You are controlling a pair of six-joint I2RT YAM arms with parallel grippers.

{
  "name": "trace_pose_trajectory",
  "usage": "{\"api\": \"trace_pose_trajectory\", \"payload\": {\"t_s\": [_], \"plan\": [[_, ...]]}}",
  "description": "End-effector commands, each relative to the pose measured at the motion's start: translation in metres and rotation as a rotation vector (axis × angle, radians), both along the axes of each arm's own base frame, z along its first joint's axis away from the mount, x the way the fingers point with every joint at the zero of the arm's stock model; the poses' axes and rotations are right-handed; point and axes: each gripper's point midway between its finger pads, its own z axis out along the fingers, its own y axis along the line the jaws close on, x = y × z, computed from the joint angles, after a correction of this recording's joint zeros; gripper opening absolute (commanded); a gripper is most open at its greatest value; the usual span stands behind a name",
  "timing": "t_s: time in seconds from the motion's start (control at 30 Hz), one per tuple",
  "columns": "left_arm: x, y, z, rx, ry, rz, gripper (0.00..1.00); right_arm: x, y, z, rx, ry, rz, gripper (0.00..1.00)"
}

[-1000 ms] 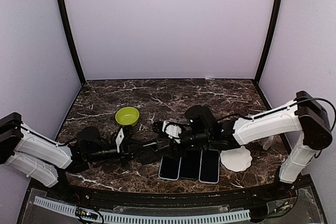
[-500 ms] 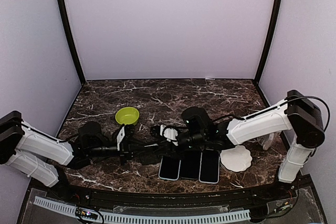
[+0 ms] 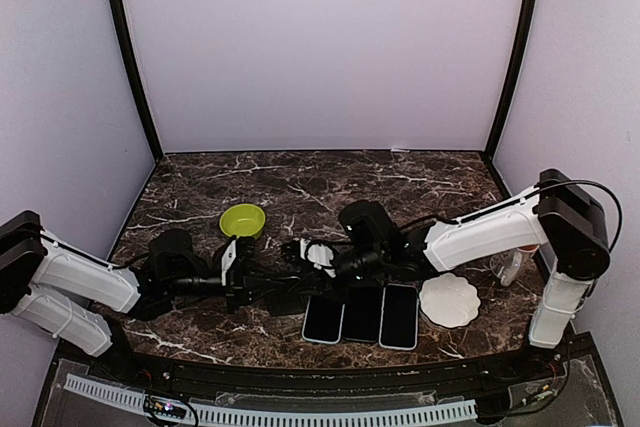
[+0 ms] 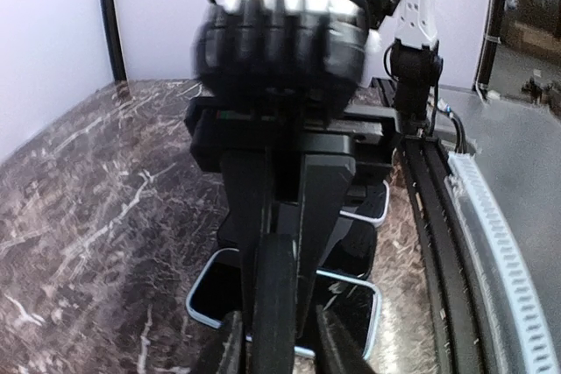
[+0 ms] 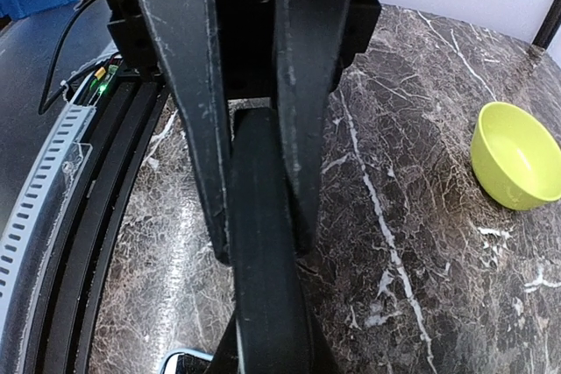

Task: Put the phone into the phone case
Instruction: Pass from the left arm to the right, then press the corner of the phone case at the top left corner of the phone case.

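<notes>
A black phone case hangs edge-on just above the table's middle, pinched by my right gripper. My left gripper is slightly open around it from the left, and in the left wrist view the case rises between the left gripper tips. My right gripper reaches in from the right and is shut on the same case; the right gripper clamps its upper edge. Three phones lie face up side by side near the front edge, below the case.
A lime-green bowl stands behind the left gripper. A white scalloped coaster lies right of the phones. The black rail runs along the table's front edge.
The right gripper has moved left toward the left gripper and its jaws have gone from wide open to shut on the case. The left gripper has begun to open.
</notes>
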Motion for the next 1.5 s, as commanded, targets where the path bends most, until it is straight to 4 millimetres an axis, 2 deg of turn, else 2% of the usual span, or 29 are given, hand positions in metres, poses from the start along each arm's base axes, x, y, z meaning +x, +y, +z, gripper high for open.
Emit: {"api": "trace_pose_trajectory", "payload": {"t_s": [0.0,0.03,0.17,0.33,0.43,0.53,0.63,0.67,0.73,0.77,0.8,0.9,0.93,1.0,1.17,1.3,1.37,1.47], "plan": [[0.006,-0.004,0.015,-0.036,0.001,0.02,0.36,0.021,0.002,0.037,0.091,-0.042,-0.069,0.0],[0.008,-0.002,0.016,-0.038,-0.003,0.038,0.45,0.02,-0.001,0.043,0.104,-0.042,-0.07,0.0],[0.005,0.004,0.029,-0.087,-0.03,0.05,0.61,0.01,-0.011,0.073,0.153,-0.042,-0.058,0.0],[-0.007,-0.009,0.043,-0.098,0.024,-0.054,0.63,-0.004,-0.027,0.114,0.23,-0.041,-0.044,0.0],[-0.008,-0.013,0.048,-0.103,0.035,-0.071,0.53,-0.014,-0.036,0.137,0.274,-0.03,-0.03,0.0],[-0.008,-0.018,0.065,-0.119,0.006,-0.076,0.29,-0.021,-0.043,0.149,0.301,-0.016,-0.022,0.0],[-0.013,-0.024,0.08,-0.111,-0.01,-0.108,0.16,-0.023,-0.048,0.158,0.319,-0.012,-0.029,0.0],[-0.018,-0.027,0.081,-0.107,-0.013,-0.125,0.07,-0.024,-0.049,0.161,0.326,-0.011,-0.028,0.0],[-0.023,-0.031,0.086,-0.097,-0.026,-0.137,0.0,-0.026,-0.051,0.165,0.334,-0.007,-0.024,0.0],[-0.026,-0.032,0.087,-0.093,-0.028,-0.138,0.0,-0.027,-0.052,0.166,0.332,-0.004,-0.025,0.0],[-0.023,-0.031,0.089,-0.093,-0.031,-0.115,0.0,-0.026,-0.052,0.166,0.326,-0.002,-0.034,0.08],[-0.016,-0.029,0.089,-0.075,-0.029,-0.055,0.0,-0.017,-0.055,0.166,0.295,-0.011,-0.087,0.49],[-0.011,-0.028,0.084,-0.049,-0.026,-0.025,0.0,-0.011,-0.056,0.167,0.283,-0.026,-0.122,0.56],[-0.009,-0.027,0.082,-0.03,-0.034,-0.011,0.0,-0.004,-0.054,0.167,0.258,-0.042,-0.151,0.6],[-0.01,-0.029,0.087,-0.036,-0.047,-0.015,0.0,-0.012,-0.035,0.166,0.212,-0.032,-0.056,0.6],[-0.01,-0.029,0.087,-0.04,-0.047,-0.016,0.0,-0.015,-0.025,0.159,0.176,-0.012,-0.011,0.52],[-0.01,-0.028,0.086,-0.038,-0.046,-0.015,0.0,-0.017,-0.023,0.158,0.178,-0.005,0.002,0.45],[-0.011,-0.028,0.085,-0.035,-0.048,-0.015,0.0,-0.02,-0.023,0.161,0.199,-0.001,0.014,0.29]]}}
